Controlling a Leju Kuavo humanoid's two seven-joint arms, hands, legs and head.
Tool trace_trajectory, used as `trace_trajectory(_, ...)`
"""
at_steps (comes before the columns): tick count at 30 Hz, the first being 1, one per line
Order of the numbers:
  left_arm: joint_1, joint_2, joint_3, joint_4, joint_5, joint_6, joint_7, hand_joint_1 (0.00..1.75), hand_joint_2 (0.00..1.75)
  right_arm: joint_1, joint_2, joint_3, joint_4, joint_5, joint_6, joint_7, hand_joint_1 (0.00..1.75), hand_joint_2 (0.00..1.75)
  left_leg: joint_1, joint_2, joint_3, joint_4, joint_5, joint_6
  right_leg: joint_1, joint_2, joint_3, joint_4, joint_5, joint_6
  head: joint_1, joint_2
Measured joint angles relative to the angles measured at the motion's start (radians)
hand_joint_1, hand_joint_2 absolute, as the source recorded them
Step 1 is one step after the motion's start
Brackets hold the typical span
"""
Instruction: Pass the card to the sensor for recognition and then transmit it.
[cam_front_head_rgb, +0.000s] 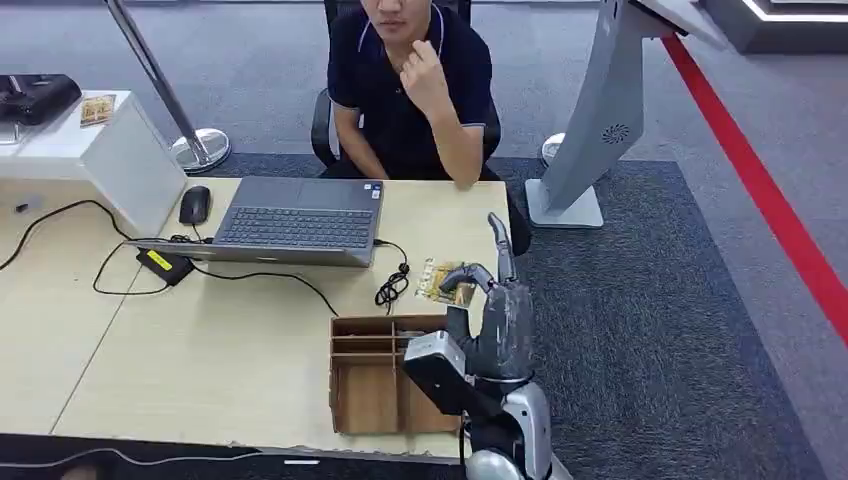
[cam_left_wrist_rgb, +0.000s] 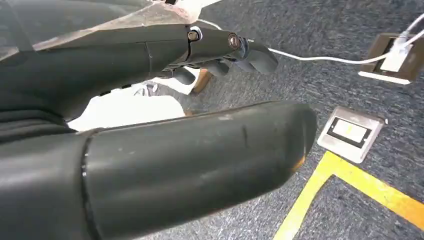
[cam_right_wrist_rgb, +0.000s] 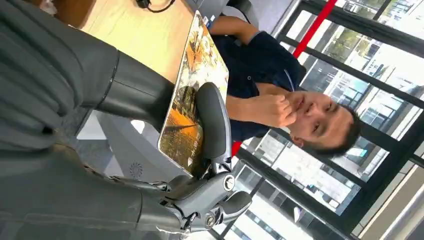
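Head view: the right hand (cam_front_head_rgb: 492, 300) is raised above the bench (cam_front_head_rgb: 220, 340), its fingers (cam_front_head_rgb: 466, 275) curled over the top of the card (cam_front_head_rgb: 440, 281), one finger pointing straight up. A cardboard organizer (cam_front_head_rgb: 372, 375) sits just below the hand; a laptop (cam_front_head_rgb: 298, 220) and a seated person (cam_front_head_rgb: 412, 85) lie beyond the fingertips.

Left wrist view: the left hand (cam_left_wrist_rgb: 165, 115) hangs above grey carpet (cam_left_wrist_rgb: 320, 35), fingers (cam_left_wrist_rgb: 235, 50) loosely apart, holding nothing.

Right wrist view: the card (cam_right_wrist_rgb: 192, 95) is clamped between thumb (cam_right_wrist_rgb: 214, 122) and fingers (cam_right_wrist_rgb: 135, 92).
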Motion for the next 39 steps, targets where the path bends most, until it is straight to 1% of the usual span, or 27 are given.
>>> trace_trajectory(4, -0.002, 0.000, -0.036, -0.001, 0.005, -0.005, -0.003, 0.00, 0.00, -0.034, 0.024, -0.001, 0.041, -0.010, 0.000, -0.008, 1.75, 1.75, 0.000, 0.000, 0.000, 0.000, 0.000, 0.000, 0.000, 0.000, 0.000, 0.000, 0.000, 0.000, 0.000, 0.000)
trace_trajectory(12, -0.013, 0.000, -0.093, -0.002, 0.011, -0.023, -0.003, 0.00, 0.00, -0.067, 0.059, -0.009, 0.113, -0.018, 0.000, -0.014, 1.75, 1.75, 0.000, 0.000, 0.000, 0.000, 0.000, 0.000, 0.000, 0.000, 0.000, 0.000, 0.000, 0.000, 0.000, 0.000)
trace_trajectory(26, -0.023, 0.001, -0.153, -0.008, 0.031, -0.036, -0.002, 0.00, 0.00, -0.086, 0.095, -0.032, 0.189, -0.006, 0.000, -0.027, 1.75, 1.75, 0.000, 0.000, 0.001, 0.000, 0.000, 0.000, 0.000, 0.000, 0.000, 0.000, 0.000, 0.000, 0.000, 0.000)
trace_trajectory(27, -0.024, 0.001, -0.159, -0.008, 0.035, -0.038, -0.002, 0.00, 0.00, -0.086, 0.095, -0.034, 0.192, -0.006, 0.000, -0.027, 1.22, 1.75, 0.000, 0.000, 0.001, 0.000, 0.000, 0.000, 0.000, 0.000, 0.000, 0.000, 0.000, 0.000, 0.000, 0.000)
trace_trajectory(28, -0.024, 0.002, -0.166, -0.008, 0.040, -0.039, -0.002, 0.00, 0.00, -0.086, 0.096, -0.035, 0.196, -0.006, 0.000, -0.027, 0.00, 1.75, 0.000, 0.000, 0.001, 0.001, 0.000, 0.000, 0.000, 0.000, 0.000, 0.000, 0.000, 0.000, 0.000, 0.000)
trace_trajectory(36, -0.028, 0.004, -0.198, -0.008, 0.077, -0.037, 0.002, 0.00, 0.00, -0.079, 0.106, -0.066, 0.206, 0.005, -0.001, -0.039, 0.00, 1.75, 0.000, 0.000, 0.001, 0.001, 0.000, 0.000, 0.000, 0.000, 0.000, 0.000, 0.000, 0.000, 0.000, 0.000)
trace_trajectory(39, -0.029, 0.005, -0.212, -0.008, 0.092, -0.033, 0.003, 0.00, 0.00, -0.080, 0.103, -0.067, 0.209, -0.022, -0.001, 0.005, 0.00, 1.75, 0.000, 0.000, 0.001, 0.001, 0.000, 0.000, 0.000, 0.000, 0.000, 0.000, 0.000, 0.000, 0.000, 0.000)
